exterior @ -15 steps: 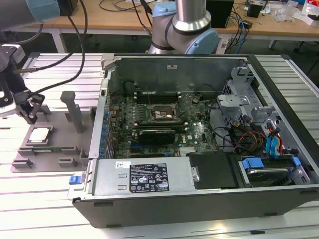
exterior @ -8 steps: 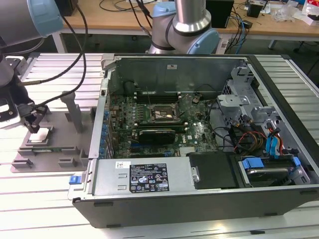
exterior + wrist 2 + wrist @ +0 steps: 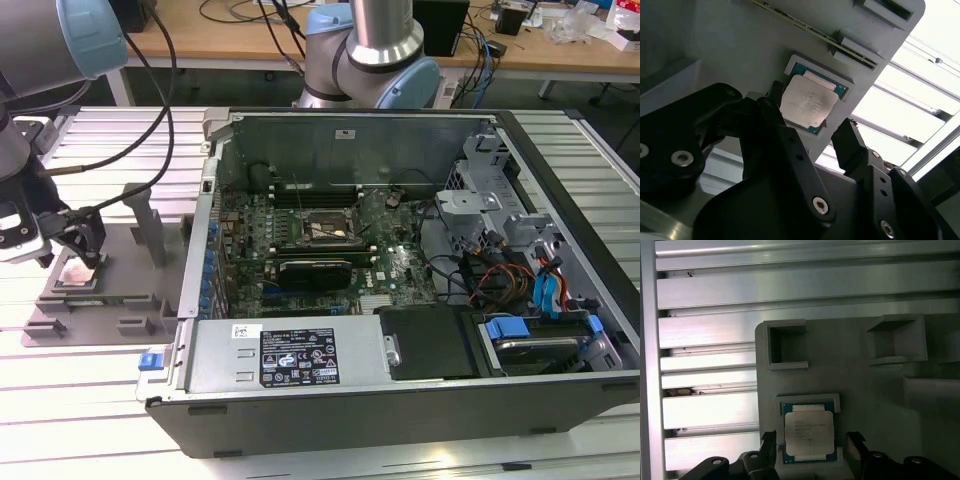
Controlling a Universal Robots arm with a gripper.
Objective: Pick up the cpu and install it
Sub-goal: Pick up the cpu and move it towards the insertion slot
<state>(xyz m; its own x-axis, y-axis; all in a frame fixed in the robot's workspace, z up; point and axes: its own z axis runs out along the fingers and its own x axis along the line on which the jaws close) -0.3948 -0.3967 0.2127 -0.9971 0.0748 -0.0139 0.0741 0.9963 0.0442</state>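
The cpu [image 3: 808, 436] is a small square chip with a silver metal top, lying flat in a recess of the grey plastic tray [image 3: 860, 370]. The second wrist view also has the cpu [image 3: 807, 105], and it appears in the exterior view as a pale square [image 3: 77, 275] at the exterior view's left. My gripper [image 3: 811, 440] hangs just above the chip, open, one black finger [image 3: 768, 442] on each side of it and apart from it. The black socket [image 3: 323, 230] sits on the motherboard inside the open computer case [image 3: 400, 390].
Grey posts [image 3: 150, 225] rise from the tray beside my gripper. The tray rests on a ribbed aluminium table [image 3: 710, 305]. A second arm's base [image 3: 370, 55] stands behind the case. Cables and drive cages [image 3: 530, 270] crowd the case's side at the exterior view's right.
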